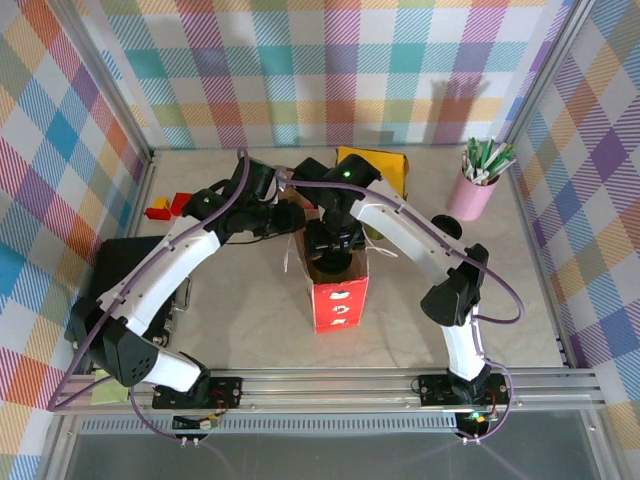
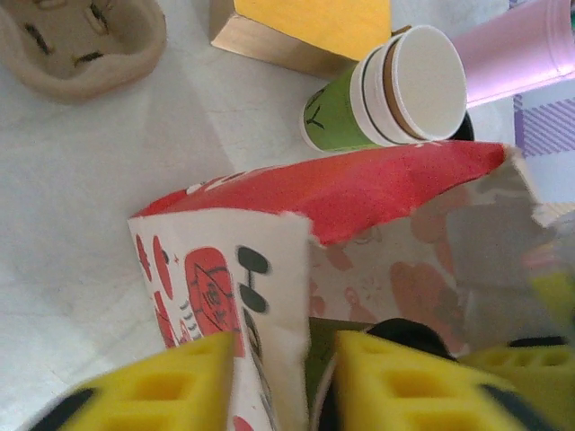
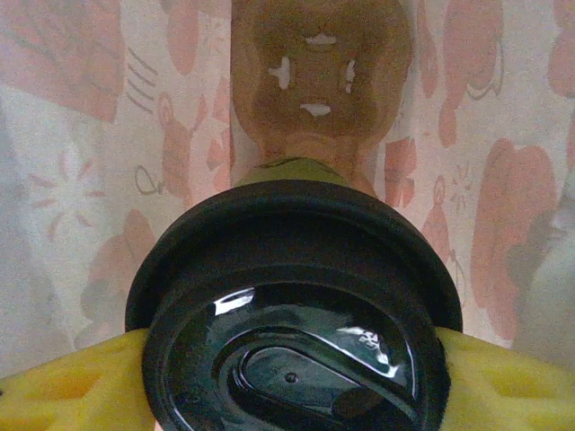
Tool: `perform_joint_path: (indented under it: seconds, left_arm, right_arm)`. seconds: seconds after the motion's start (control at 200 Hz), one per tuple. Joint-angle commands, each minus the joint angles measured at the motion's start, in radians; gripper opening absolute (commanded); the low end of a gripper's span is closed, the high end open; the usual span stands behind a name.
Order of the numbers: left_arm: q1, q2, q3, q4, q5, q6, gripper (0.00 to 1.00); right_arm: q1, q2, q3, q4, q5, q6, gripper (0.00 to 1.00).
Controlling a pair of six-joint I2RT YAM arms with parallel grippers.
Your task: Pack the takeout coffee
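Left to right across the bench. At 10 o'clock of the red paper bag, the left hand straddles the bag's wall at the mouth, one yellow finger outside and one inside. We cannot tell whether it pinches the paper or merely brackets it. At centre, the right hand is closed on the takeout coffee, its fingers bearing on the black lid's raised top at 3 and 9 o'clock above the rim. The cup hangs upright inside the bag, above a brown pulp tray on the bag's floor. We judge the step in hand to be lowering the cup to rest. It is best done with the wall drawn outward so the mouth stands wide. The descent should be straight and the cup vertical, aimed at the tray. Release should come only once the base is seated, followed by a straight lift clear of the paper. At 2 o'clock, well apart, stands the pink cup, which plays no part.
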Motion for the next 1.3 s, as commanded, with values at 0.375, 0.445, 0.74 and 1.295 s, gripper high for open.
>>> perform_joint_path:
  seconds: [0.375,0.445,0.74,1.295]
  left_arm:
    - [0.08,0.132,0.217,-0.205,0.061,0.298,0.6]
    - [0.08,0.148,0.216,-0.196,0.093,0.289,0.6]
    - [0.08,0.181,0.22,-0.151,0.122,0.254,0.38]
    - [0.044,0.053,0.053,0.063,0.148,0.182,0.02]
  right_arm:
    - [0.03,-0.065,-0.02,-0.142,-0.017,-0.028,0.67]
    - [0.03,-0.072,-0.027,-0.131,-0.014,-0.027,0.67]
    - [0.029,-0.101,-0.113,-0.083,-0.031,-0.012,0.67]
    - [0.027,-0.136,-0.198,-0.02,-0.011,0.009,0.67]
